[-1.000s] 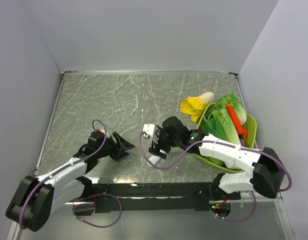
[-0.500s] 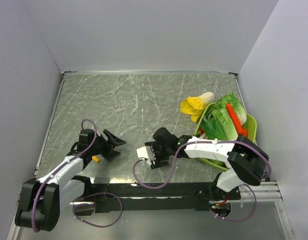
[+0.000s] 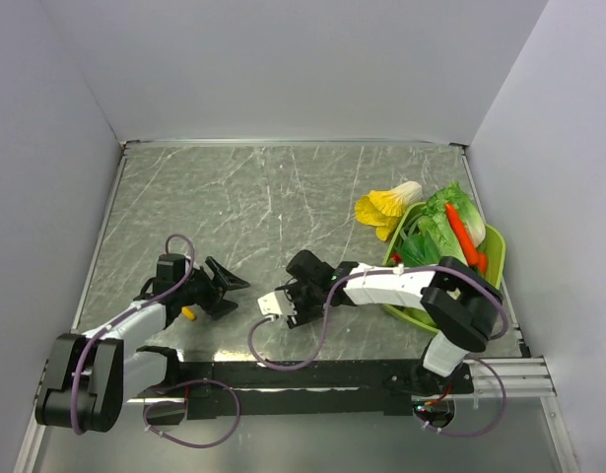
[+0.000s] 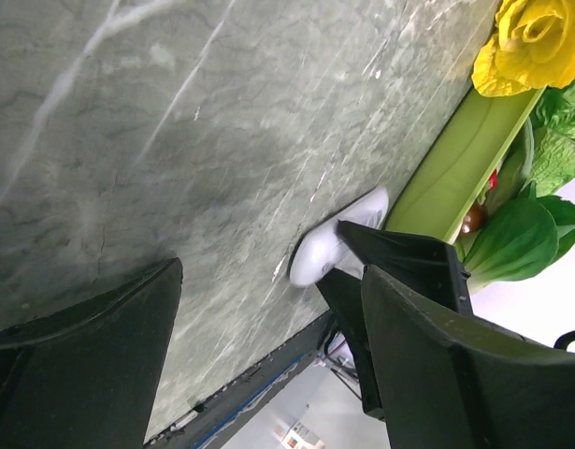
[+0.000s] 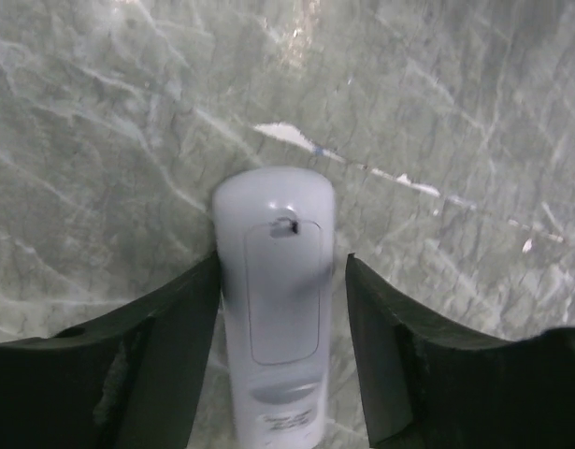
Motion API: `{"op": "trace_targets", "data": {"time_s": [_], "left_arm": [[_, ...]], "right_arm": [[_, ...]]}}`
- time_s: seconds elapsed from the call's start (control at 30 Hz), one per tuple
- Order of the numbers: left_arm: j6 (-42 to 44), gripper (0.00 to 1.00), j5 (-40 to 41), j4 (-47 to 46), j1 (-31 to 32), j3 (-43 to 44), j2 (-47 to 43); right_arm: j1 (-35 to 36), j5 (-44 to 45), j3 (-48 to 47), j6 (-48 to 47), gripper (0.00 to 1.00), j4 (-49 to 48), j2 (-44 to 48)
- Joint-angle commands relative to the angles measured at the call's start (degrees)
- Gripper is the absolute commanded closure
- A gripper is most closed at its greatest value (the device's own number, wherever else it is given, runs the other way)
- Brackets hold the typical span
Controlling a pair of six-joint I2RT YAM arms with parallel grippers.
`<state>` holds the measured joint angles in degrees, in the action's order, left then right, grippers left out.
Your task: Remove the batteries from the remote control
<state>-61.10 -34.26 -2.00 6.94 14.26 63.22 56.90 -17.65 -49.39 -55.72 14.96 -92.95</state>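
Remote [image 5: 273, 309], seemingly marble table [image 3: 263, 197], pale walls [image 3: 283, 69]

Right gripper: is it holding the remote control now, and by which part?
Not held yet. The right gripper straddles the remote control across its long sides; one finger touches one side, and a gap shows at the other.

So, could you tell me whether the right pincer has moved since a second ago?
Yes: the right pincer has shifted left, farther from the green tray.
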Motion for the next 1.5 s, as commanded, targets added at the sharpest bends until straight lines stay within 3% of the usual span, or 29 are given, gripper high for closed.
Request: {"op": "trace_targets", "data": {"time_s": [0.0, 0.13, 0.33, 0.6, 1.0, 1.23, 1.47], "left_arm": [[1.6, 0.19, -0.7, -1.6, -0.3, 0.9, -1.2], [2.0, 0.2, 0.8, -0.4, -0.3, 0.3, -2.7], [1.2, 0.24, -1.7, -4.3, -0.1, -2.4, -5.3], [-2.1, 0.33, -8.3, -21.3, 2.0, -9.1, -8.9], [-7.2, 0.34, -6.2, -30.1, 9.6, -12.4, -10.9], [-10.6, 0.4, -6.1, -43.7, 14.1, -14.2, -9.1], [-7.0, 0.41, -3.0, -38.2, 17.0, -12.3, -8.6]], "right_arm": [[0.2, -1.8, -5.4, -1.8, 0.43, 6.2, -6.6], [-0.3, -4.2, -11.1, -2.1, 0.56, 12.5, -11.2], [-2.1, -8.8, -8.5, 1.3, 0.68, 5.6, -8.5], [-3.6, -12.6, -0.4, 6.8, 0.7, -8.7, 2.8], [-3.2, -13.9, 9.7, 10.8, 0.71, -25.8, 11.6], [-2.9, -14.4, 13.9, 12.2, 0.71, -30.7, 14.8], [-2.3, -14.6, 17.2, 13.4, 0.71, -36.8, 16.0]]}}
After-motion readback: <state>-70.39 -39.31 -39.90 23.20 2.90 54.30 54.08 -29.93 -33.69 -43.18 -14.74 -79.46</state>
